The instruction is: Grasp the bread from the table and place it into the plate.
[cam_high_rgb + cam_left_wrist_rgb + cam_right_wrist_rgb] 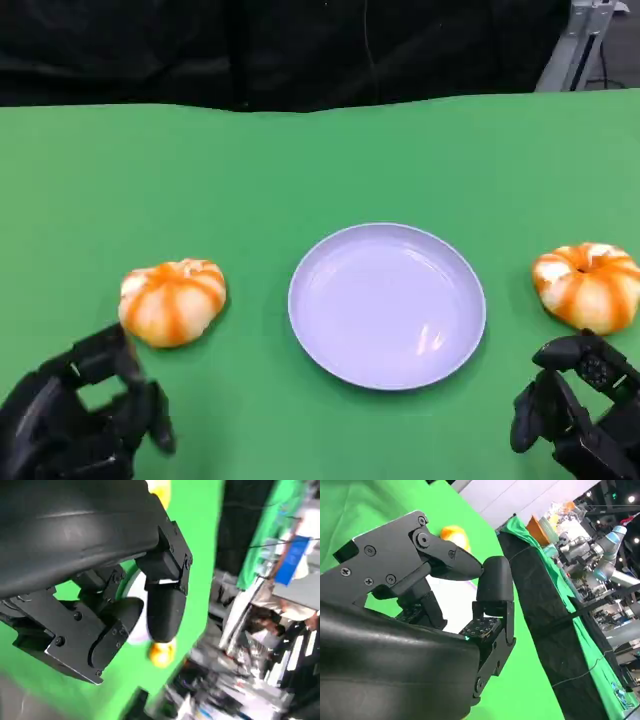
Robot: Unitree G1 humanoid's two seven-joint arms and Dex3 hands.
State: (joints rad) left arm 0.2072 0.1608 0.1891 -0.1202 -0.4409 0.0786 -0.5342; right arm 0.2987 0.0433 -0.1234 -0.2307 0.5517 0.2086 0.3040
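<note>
Left hand: our left hand (85, 415) hovers at the near left of the table, fingers apart and holding nothing; it lies just short of the left bread (172, 301), not touching it.
Right hand: our right hand (575, 405) waits at the near right, fingers nearly closed with nothing between them, just below the right bread (588, 286).
Bread: we see two orange-and-cream rolls resting on the green table (300, 160), one on each side of the plate and clear of its rim.
Plate: the pale lilac plate (387, 305) stands bare in the middle, between both rolls, which we judge makes it reachable from either side.
Why so placed: we read each hand as staged beside its own roll so that either can take the nearer one.
Step in hand: we judge the grasp not yet begun; no bread is lifted.
Next move: we would bring one hand forward over its roll, closing gently, since the roll looks soft.
</note>
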